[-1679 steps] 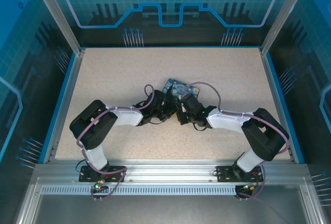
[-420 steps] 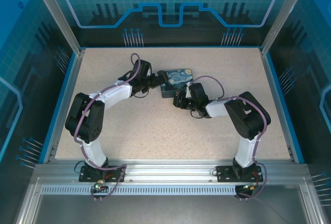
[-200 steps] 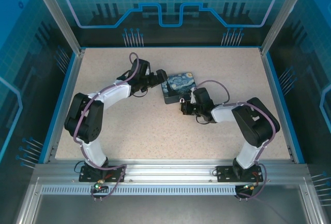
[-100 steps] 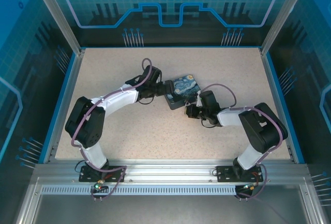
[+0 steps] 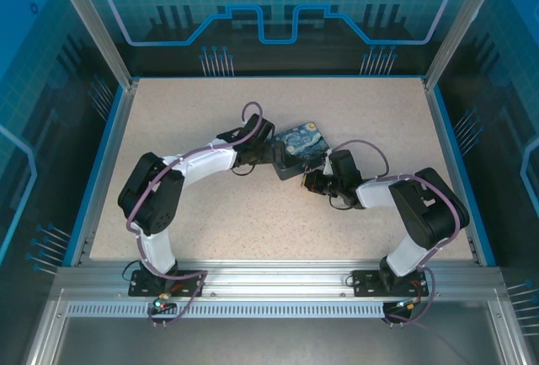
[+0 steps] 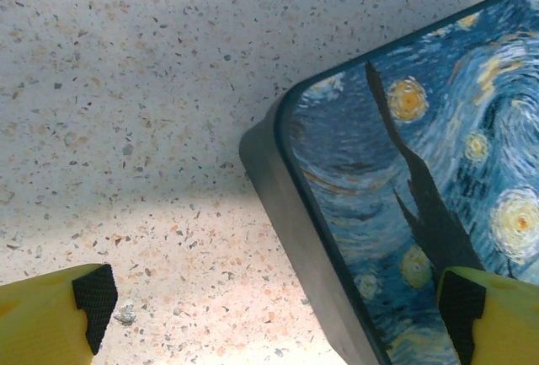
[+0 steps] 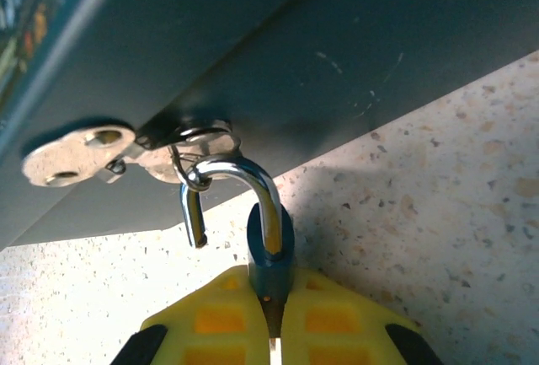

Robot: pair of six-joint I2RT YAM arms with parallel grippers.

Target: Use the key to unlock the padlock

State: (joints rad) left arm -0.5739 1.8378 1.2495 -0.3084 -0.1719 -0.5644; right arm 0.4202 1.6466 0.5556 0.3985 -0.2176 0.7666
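Speckled table (image 5: 210,104), blue-walled enclosure around it. Printed box (image 5: 299,142) lies flat near the table's middle, set at an angle to the edges, with both arms reaching in to it.

Left gripper (image 6: 278,297): jaws spread wide, straddling one rounded corner of the box. One black pad (image 6: 94,297) hangs over bare table, just beside the box's dark side wall. The other pad (image 6: 461,297) sits over the printed lid. Cannot tell whether either pad touches anything.

Right gripper (image 7: 271,302): yellow fingers pressed together, pinching the blue body of the padlock (image 7: 269,247) from below. The padlock is at the box's long side wall, low down, just above the table.

Its silver shackle (image 7: 244,171) arches up from the body. One leg enters the body. The other leg ends free in the air, beside the body and apart from it.

The shackle passes through a small metal loop (image 7: 200,131) on the side wall. Flat silver tabs with holes (image 7: 77,156) lie against the wall just beside that loop. Cannot tell whether any of them is the key.
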